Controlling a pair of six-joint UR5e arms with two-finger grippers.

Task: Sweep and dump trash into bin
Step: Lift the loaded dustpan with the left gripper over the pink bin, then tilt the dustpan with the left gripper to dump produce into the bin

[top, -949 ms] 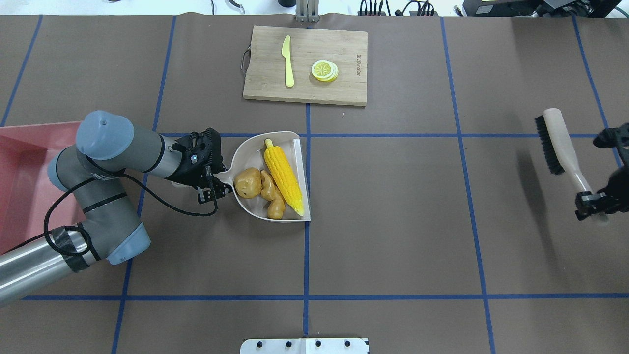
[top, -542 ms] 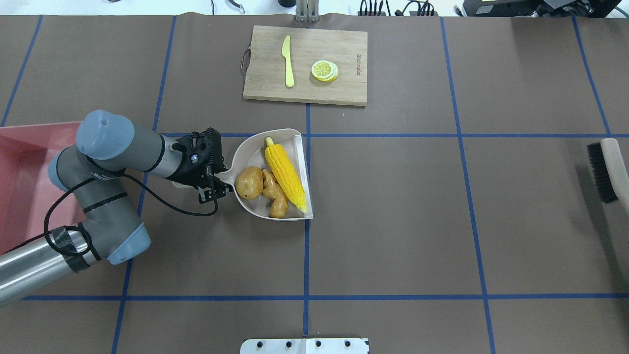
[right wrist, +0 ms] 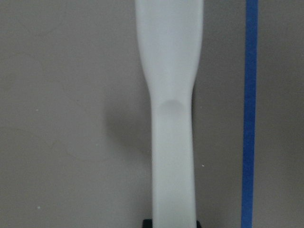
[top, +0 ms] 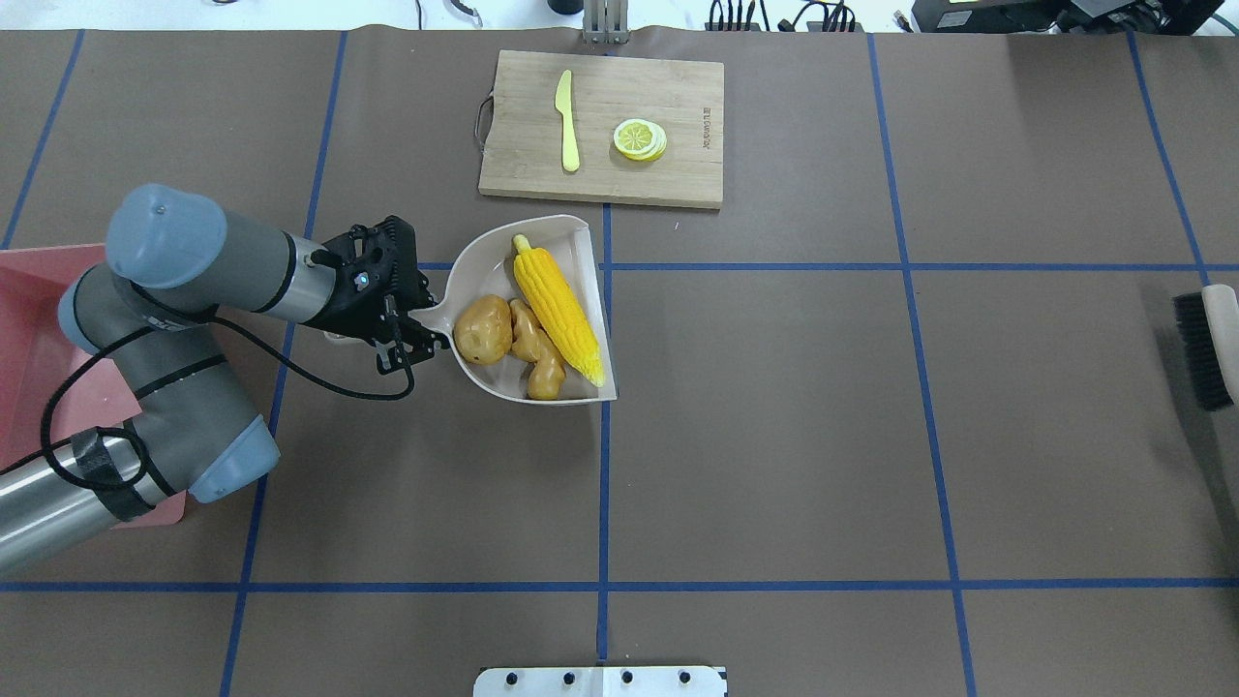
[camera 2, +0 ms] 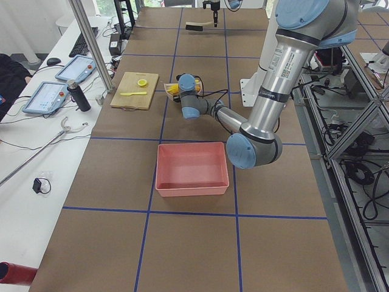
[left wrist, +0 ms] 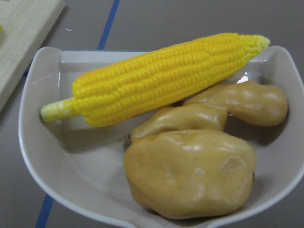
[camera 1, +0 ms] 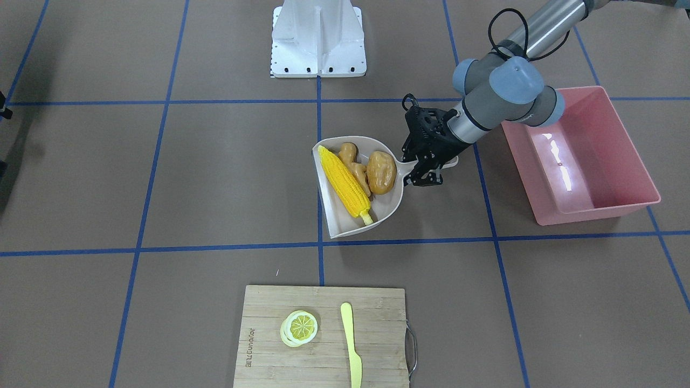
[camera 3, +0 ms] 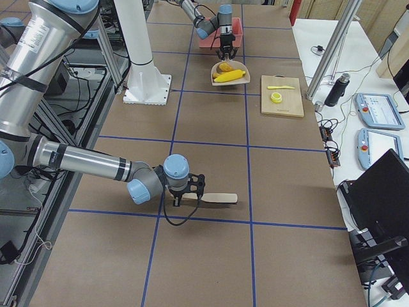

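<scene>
My left gripper [top: 416, 324] is shut on the handle of the beige dustpan [top: 481, 263] and holds it just above the table. The dustpan carries the trash: the yellow corn cob [top: 559, 312], the tan ginger root [top: 537, 360] and the brown potato [top: 483, 329]. All three fill the left wrist view: corn [left wrist: 156, 78], ginger [left wrist: 213, 111], potato [left wrist: 190, 173]. The pink bin [camera 1: 598, 211] stands behind my left arm, empty. My right gripper [camera 3: 195, 192] is shut on the handle of a brush [camera 3: 217, 198] at the far right.
A wooden cutting board [top: 678, 126] lies just beyond the dustpan, with a yellow knife [top: 566, 121] and a lemon slice [top: 639, 138] on it. The brush's bristles [top: 1198, 350] show at the overhead view's right edge. The robot's white base [camera 1: 318, 37] is mid-table.
My left arm has lifted the dustpan with the trash a little. My right arm has taken the brush further right, mostly out of the overhead view.
</scene>
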